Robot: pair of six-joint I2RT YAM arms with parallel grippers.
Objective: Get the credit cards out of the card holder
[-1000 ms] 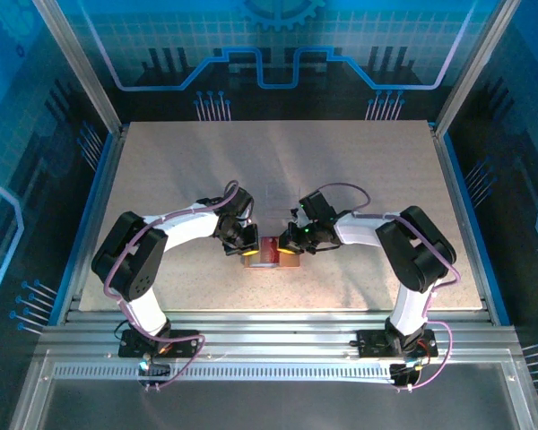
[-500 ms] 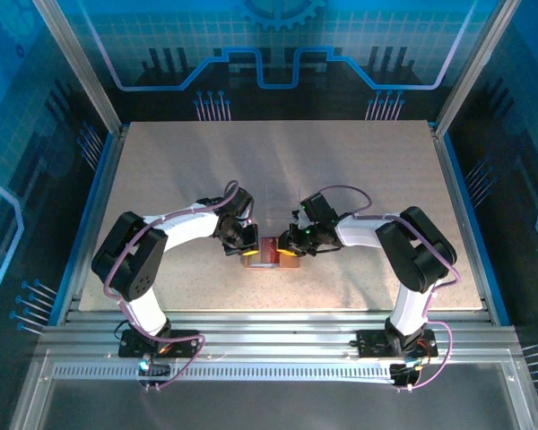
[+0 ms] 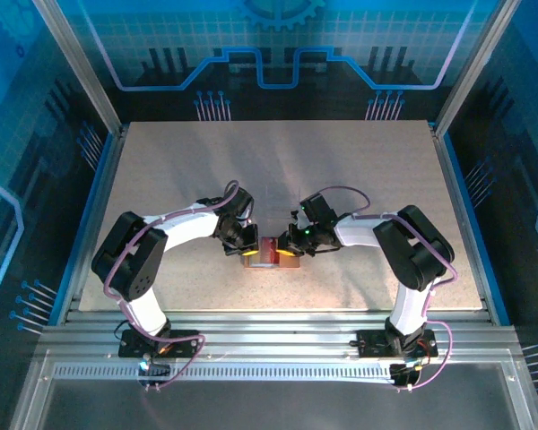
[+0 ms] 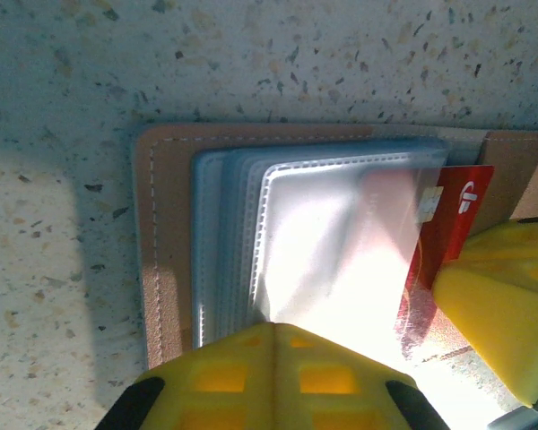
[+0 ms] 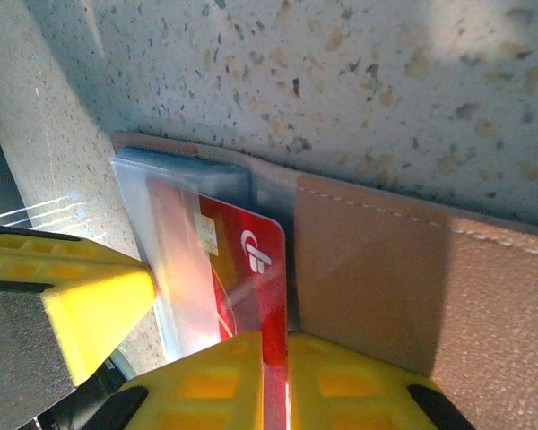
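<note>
One red card (image 5: 247,269) half out of card holder (image 5: 377,278), long edge facing right gripper (image 5: 274,351), fingers closing on its free edge (pull straight away from holder, I judge). Left gripper (image 4: 273,340) clenched on nothing, tips on holder's opposite side.

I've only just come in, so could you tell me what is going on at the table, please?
Both arms meet over the open card holder in the middle of the table. The left claw is shut and bears on the edge of the clear sleeves, apparently steadying them. The right claw is closing on a red card that sticks partway out of a sleeve. That card is not yet free.
</note>
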